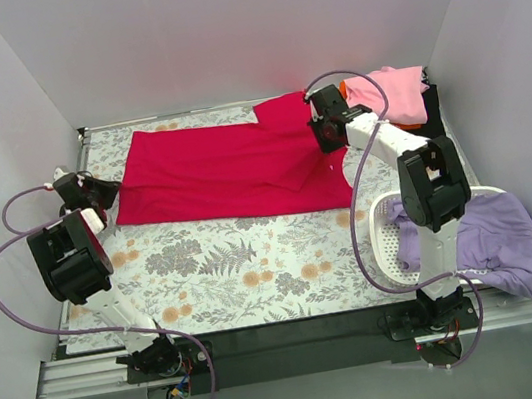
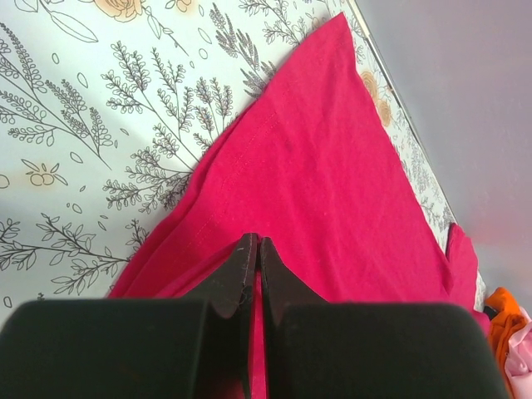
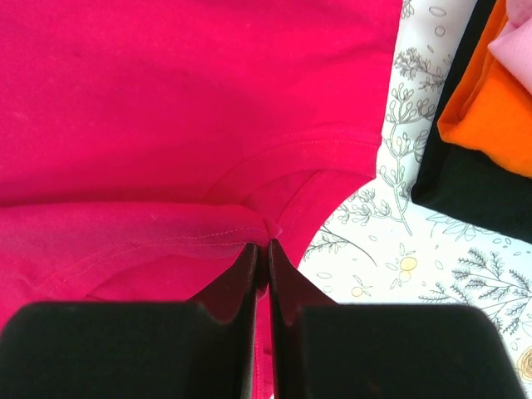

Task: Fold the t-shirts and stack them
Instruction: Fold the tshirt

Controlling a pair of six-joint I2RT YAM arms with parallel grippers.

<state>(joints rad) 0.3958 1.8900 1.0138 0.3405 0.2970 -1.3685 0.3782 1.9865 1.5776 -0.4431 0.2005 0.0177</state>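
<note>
My left pincer (image 2: 255, 241) is squeezed narrow, tips together, nipping the crimson t-shirt (image 1: 221, 171) at its 9 o'clock end. From those tips the cloth fans away toward 12 and 2 o'clock over the flowered worktop (image 1: 218, 278). My right pincer (image 3: 259, 247) is just as narrow, its tips closed on a stitched fold at the same shirt's 3 o'clock end, and red cloth fills everything from 9 to 12 o'clock of it.

Seen from above, the crimson shirt lies spread flat across the far half of the worktop, stretched between my two pincers. At 2 o'clock of the right pincer, near but apart from it, an orange t-shirt (image 3: 490, 108) sits on a black t-shirt (image 3: 465, 191), with a pink t-shirt (image 1: 390, 89) on top. A lavender t-shirt (image 1: 499, 233) drapes over the white basket (image 1: 380, 217) at 4 o'clock of the worktop.
</note>
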